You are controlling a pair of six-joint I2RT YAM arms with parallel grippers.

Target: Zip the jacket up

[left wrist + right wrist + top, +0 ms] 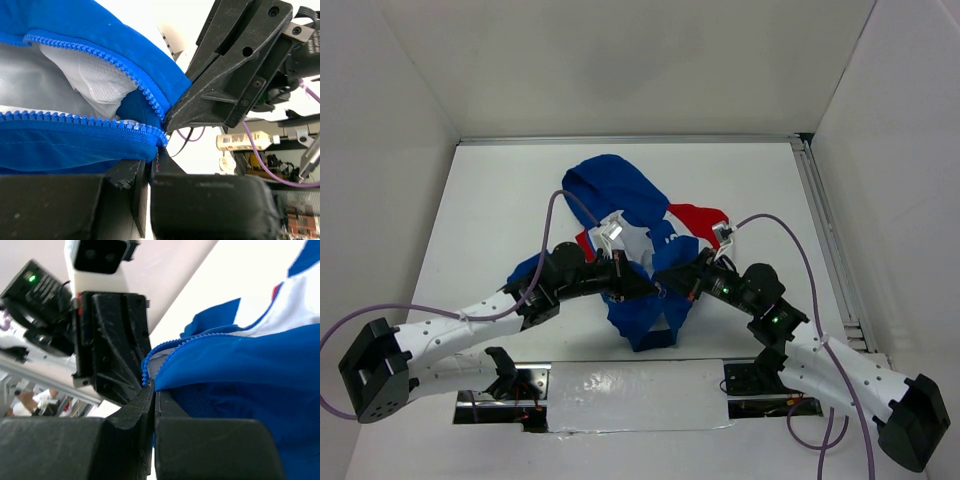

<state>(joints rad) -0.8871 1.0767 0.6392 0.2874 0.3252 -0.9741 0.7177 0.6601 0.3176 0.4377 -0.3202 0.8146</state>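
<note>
The jacket (617, 192) hem sits pinched in left claw (639, 290) and right claw (670, 284)

Arms: white links (440, 335) next to black bases (375, 370), black beyond. Purple cables (766, 216). Right gripper (172, 117) black, screw-studded; green lights (772, 320), probably LEDs.

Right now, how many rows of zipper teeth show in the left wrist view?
2. The upper row of teeth runs diagonally across the jacket; the lower row lies nearly level. They converge at right; more may be hidden off-frame.
</note>
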